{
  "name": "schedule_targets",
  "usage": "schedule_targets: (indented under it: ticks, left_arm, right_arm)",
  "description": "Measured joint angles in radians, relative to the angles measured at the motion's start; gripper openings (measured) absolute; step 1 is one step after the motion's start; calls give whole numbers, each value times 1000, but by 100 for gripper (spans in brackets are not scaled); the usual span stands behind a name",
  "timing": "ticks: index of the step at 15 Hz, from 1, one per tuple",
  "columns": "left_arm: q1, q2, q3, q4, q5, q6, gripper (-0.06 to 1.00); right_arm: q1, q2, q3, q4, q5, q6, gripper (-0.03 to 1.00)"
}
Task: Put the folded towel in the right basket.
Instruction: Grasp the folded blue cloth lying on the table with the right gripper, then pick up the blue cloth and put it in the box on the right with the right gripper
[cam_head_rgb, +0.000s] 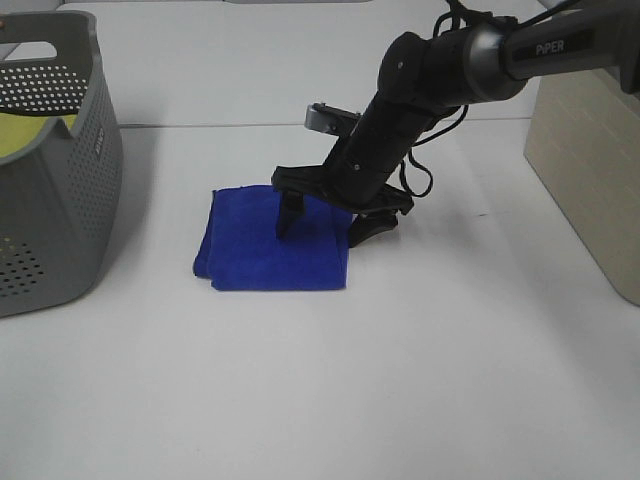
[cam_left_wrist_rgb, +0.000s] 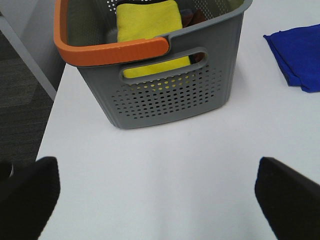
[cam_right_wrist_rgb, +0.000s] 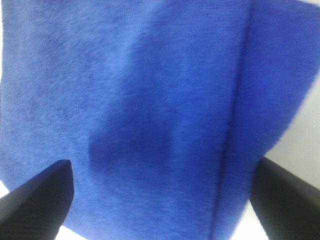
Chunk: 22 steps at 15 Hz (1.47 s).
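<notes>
- Right gripper (cam_head_rgb: 322, 232), spread wide and empty, straddles the right edge of the towel (cam_head_rgb: 260, 250), mid-desk.
- Basket (cam_head_rgb: 590, 170) at the desk's left edge lies on the left arm's side.
- Left gripper (cam_left_wrist_rgb: 160, 196) gapes empty.

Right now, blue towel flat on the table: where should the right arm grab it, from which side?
Pinch the edge on the right arm's side, from above. The blue towel lies flat and folded, so a top-down pinch should gather the layers; the right gripper hangs open there, fingers apparently straddling that edge.
</notes>
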Motion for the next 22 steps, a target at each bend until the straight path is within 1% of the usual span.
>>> schedule_targets:
  ticks: [1,2,3,6,7,8,9,10,11,12,13,16,17,19,22]
  left_arm:
    - [0,-1,0,0,0,0,99]
    - [0,-1,0,0,0,0,99]
    - [0,-36,0,0,1,0,99]
    - [0,-52,0,0,1,0,99]
    - [0,-52,0,0,1,0,99]
    - [0,-52,0,0,1,0,99]
    - [0,-52,0,0,1,0,99]
    - [0,-52,0,0,1,0,99]
    - [0,-52,0,0,1,0,99]
    - [0,-52,0,0,1,0,99]
    - [0,-52,0,0,1,0,99]
    - [0,-52,0,0,1,0,99]
    - [0,-52,0,0,1,0,99]
    - [0,-52,0,0,1,0,99]
    - [0,-52,0,0,1,0,99]
  right_arm:
    - [20,2,-1,3,-3,0,92]
    - [20,2,-1,3,-3,0,92]
    - [56,4,-1,7,-3,0,91]
    - [80,5,-1,8,-3,0,91]
    - [87,8,-1,10,-3,0,86]
    - [87,11,-1,9,-3,0,76]
    - [87,13,-1,5,-2,0,63]
    - [87,26,-1,4,-1,0,34]
    - [87,26,-1,4,-1,0,34]
    - [87,32,-1,7,-1,0,18]
    - [87,33,-1,10,1,0,9]
    - [77,33,-3,10,15,0,9]
    - [60,17,-3,-34,53,-1,9]
    - [43,-26,6,-87,82,-9,9]
    - [37,-158,7,-98,92,-89,9]
